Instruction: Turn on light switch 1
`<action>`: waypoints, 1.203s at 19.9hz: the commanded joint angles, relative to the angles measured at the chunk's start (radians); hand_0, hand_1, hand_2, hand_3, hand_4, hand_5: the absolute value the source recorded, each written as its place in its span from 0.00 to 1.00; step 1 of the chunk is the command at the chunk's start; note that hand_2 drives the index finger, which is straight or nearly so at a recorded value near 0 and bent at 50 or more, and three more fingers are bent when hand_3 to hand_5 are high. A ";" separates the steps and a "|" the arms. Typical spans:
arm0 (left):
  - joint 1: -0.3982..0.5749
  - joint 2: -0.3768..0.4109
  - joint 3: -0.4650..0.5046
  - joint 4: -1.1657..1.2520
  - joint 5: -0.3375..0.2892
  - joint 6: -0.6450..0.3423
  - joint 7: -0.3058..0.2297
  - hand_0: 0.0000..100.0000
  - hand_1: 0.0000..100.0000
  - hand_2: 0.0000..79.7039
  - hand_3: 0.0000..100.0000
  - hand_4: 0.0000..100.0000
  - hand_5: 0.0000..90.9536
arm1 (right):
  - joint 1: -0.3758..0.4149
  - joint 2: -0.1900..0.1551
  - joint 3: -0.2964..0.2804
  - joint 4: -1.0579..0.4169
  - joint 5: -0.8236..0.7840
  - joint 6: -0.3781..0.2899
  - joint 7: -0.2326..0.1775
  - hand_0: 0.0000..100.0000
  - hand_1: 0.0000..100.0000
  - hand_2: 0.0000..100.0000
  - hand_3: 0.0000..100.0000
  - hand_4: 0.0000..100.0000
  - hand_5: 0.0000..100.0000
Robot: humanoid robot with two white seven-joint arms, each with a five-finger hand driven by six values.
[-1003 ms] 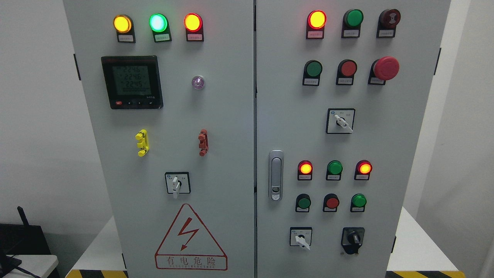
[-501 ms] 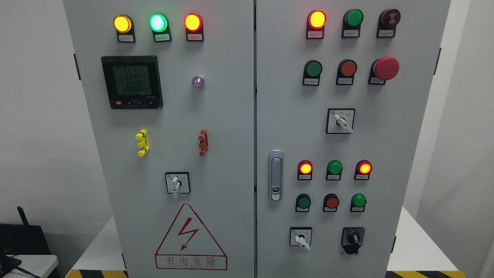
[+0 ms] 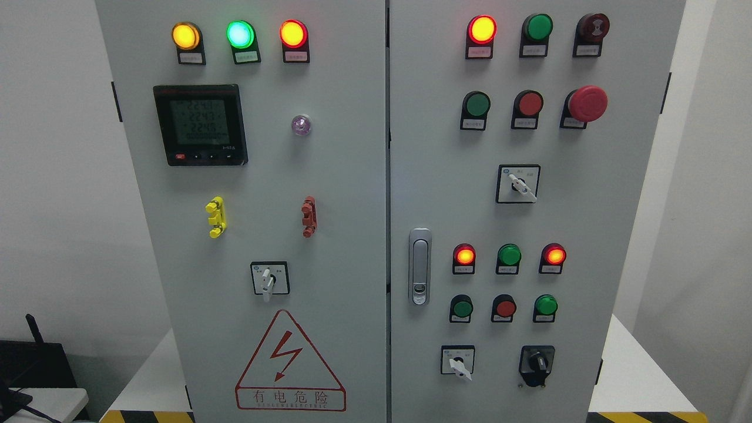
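**Desk:** Head view. Where are your fingers?

**Robot:** Out of shot. Neither my left hand nor my right hand reaches into the picture, so I cannot tell whether they are released, clenched or grasping anything.

**Desk:** And light switch 1?

**Robot:** It is somewhere on the grey cabinet (image 3: 352, 176) that fills the view, but the label plates are too small to read. There are four rotary candidates. The left-door selector (image 3: 269, 279) has a white handle pointing almost straight down. The upper right-door selector (image 3: 518, 184) has a handle slanting down to the right. The lower white selector (image 3: 457, 360) slants the same way. Just beside that one is the black knob (image 3: 537, 363), and I cannot make out which way it is set.

**Desk:** Which way do they lie from your fingers?

**Robot:** With my hands unseen, I can only judge. My arms would come in from the bottom edge, so every switch lies ahead of my fingers and above them. The two lowest selectors should be the shortest reach.

**Desk:** Which hand is nearer?

**Robot:** As a judgement, the right hand is nearer for anything on the right door. The left hand is nearer for the selector above the warning triangle (image 3: 290, 364). Each handle's slant sets how my fingers must line up for the twist.
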 commanded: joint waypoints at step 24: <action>-0.210 -0.154 -0.600 -0.131 -0.296 0.574 0.448 0.12 0.19 0.62 0.86 0.86 0.93 | 0.001 0.000 0.017 0.000 -0.025 0.000 -0.001 0.12 0.39 0.00 0.00 0.00 0.00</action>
